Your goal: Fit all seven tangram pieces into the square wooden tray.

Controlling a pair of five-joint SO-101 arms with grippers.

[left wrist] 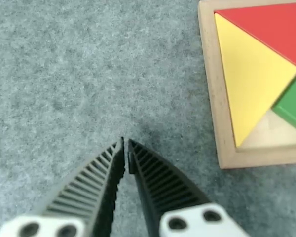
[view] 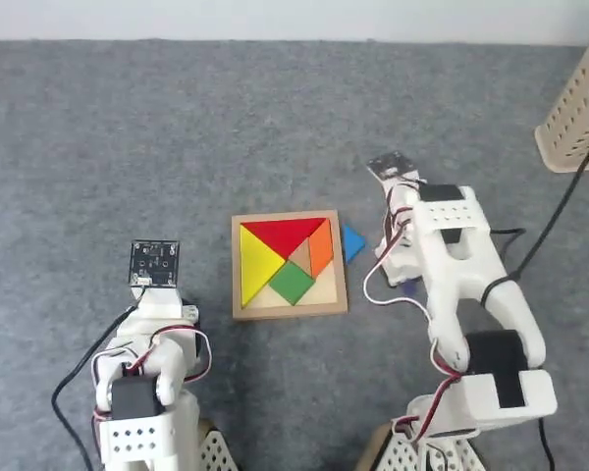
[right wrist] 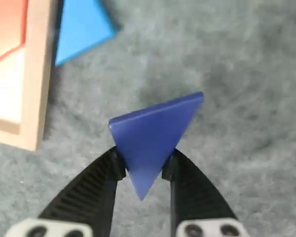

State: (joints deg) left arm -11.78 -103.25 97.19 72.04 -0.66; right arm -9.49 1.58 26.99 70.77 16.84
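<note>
Wooden tray: the square wooden tray (view: 290, 312) lies flat near the middle of the grey felt desk (view: 128, 128), between the two arms.
Pieces inside: a large red triangle (view: 287, 234) fills the far side and a large yellow triangle (view: 257, 263) the left side. A green square (view: 293, 283) sits on its corner near the middle, and an orange parallelogram (view: 320, 248) lies along the right side. Bare wood shows in the near right corner.
Piece outside: a light blue triangle (view: 352, 242) lies on the felt just beside the tray's right rim; I cannot tell whether it touches it.
Held piece: a dark blue triangle (right wrist: 153, 138) is held roughly flat, one corner pinched, off to the right of the tray.
Right end effector: the right end effector (right wrist: 144, 157) is clamped on that dark blue triangle, above the felt beside the tray.
Left end effector: the left end effector (left wrist: 126, 143) is clenched on nothing, tips nearly meeting, over bare felt to the left of the tray's near left corner.
Further off: a beige perforated basket (view: 579, 108) stands at the far right edge of the desk, well apart from the tray.
</note>
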